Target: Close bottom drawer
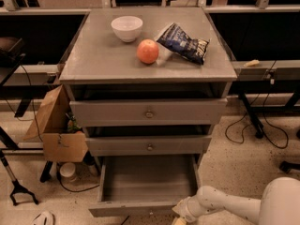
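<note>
The bottom drawer of the grey cabinet stands pulled far out, its plain grey inside empty, its low front panel near the frame's lower edge. My gripper on the white arm sits at the right end of that front panel, low at the frame's bottom and partly cut off. The middle drawer and top drawer are slightly ajar, each with a small round knob.
On the cabinet top are a white bowl, an orange-red apple and a dark chip bag. A cardboard box stands at the left, cables and table legs at the right.
</note>
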You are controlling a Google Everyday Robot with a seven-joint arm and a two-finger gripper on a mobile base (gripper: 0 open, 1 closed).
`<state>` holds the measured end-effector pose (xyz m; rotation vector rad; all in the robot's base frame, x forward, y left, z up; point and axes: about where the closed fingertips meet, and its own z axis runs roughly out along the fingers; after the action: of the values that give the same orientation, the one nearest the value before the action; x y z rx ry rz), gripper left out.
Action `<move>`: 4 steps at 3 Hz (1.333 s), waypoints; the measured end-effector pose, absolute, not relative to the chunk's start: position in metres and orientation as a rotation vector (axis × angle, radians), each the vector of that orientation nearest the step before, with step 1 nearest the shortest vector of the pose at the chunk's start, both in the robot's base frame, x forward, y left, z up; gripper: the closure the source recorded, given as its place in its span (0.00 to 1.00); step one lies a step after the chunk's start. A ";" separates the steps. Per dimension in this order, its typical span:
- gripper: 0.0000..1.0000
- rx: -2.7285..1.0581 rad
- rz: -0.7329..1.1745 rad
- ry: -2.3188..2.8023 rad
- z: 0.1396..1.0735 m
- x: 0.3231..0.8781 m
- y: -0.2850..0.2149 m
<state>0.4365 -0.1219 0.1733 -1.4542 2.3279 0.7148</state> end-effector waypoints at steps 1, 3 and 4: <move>0.00 -1.454 0.715 2.328 0.173 0.432 -0.121; 0.19 -1.472 0.732 2.300 0.179 0.431 -0.110; 0.42 -1.473 0.716 2.289 0.181 0.444 -0.111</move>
<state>0.4437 -0.1109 0.1808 -1.4733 2.2891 0.7158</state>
